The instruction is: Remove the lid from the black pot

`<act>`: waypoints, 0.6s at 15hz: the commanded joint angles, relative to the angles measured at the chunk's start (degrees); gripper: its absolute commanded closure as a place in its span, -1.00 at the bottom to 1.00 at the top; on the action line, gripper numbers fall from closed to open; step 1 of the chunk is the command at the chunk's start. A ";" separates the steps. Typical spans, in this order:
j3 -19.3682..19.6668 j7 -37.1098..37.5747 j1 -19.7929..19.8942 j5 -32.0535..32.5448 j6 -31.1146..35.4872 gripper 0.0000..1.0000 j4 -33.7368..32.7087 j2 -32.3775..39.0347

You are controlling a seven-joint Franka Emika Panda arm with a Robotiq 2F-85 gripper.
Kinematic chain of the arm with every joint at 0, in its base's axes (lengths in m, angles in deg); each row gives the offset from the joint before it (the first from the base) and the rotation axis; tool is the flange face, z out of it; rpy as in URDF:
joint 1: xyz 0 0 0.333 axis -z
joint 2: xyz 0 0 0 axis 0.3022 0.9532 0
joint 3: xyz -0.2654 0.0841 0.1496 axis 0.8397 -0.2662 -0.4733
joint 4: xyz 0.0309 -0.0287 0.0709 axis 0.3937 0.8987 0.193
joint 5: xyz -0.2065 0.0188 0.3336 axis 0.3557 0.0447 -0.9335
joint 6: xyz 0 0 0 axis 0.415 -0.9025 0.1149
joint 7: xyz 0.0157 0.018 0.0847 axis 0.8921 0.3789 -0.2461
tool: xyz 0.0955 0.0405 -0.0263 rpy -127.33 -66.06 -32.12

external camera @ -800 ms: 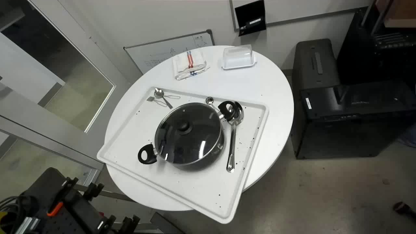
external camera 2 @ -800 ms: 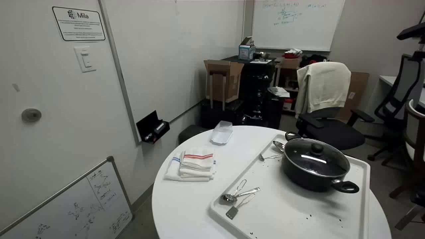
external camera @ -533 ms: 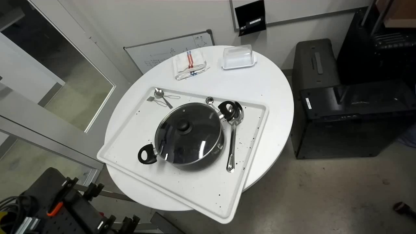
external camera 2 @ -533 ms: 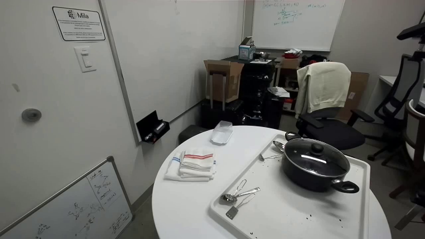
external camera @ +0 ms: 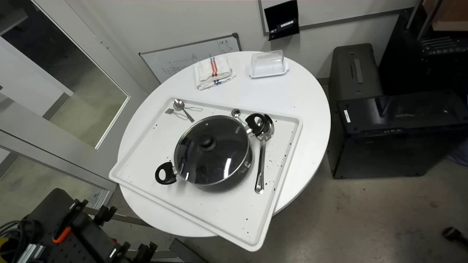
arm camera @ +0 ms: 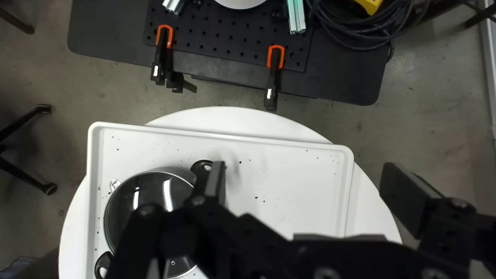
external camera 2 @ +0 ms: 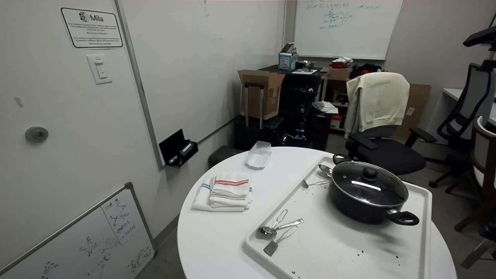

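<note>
The lid [external camera: 219, 157], round, dark and see-through with a shiny rim and a black central knob, sits on the black pot [external camera: 234, 183] in both exterior views. The lid also shows in an exterior view [external camera 2: 358, 188], with the pot's side [external camera 2: 347, 205] below it. In the wrist view the lid [arm camera: 149, 193] is at the lower left, partly hidden behind my gripper's left finger, and its knob is hidden. My gripper [arm camera: 304, 168] is open and empty, its fingers wide apart above the table. The gripper does not show in either exterior view.
The pot stands on a white tray [external camera: 219, 215] on a round white table [external camera: 307, 98]. A metal ladle [external camera: 261, 164] lies by one pot handle. Small utensils [external camera: 179, 106] lie in a tray corner. Folded towels [external camera: 214, 71] and a clear-covered dish [external camera: 268, 65] are at the table's far edge.
</note>
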 commanded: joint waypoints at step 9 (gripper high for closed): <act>9.36 -7.31 2.75 -0.61 15.96 -1.00 2.40 6.04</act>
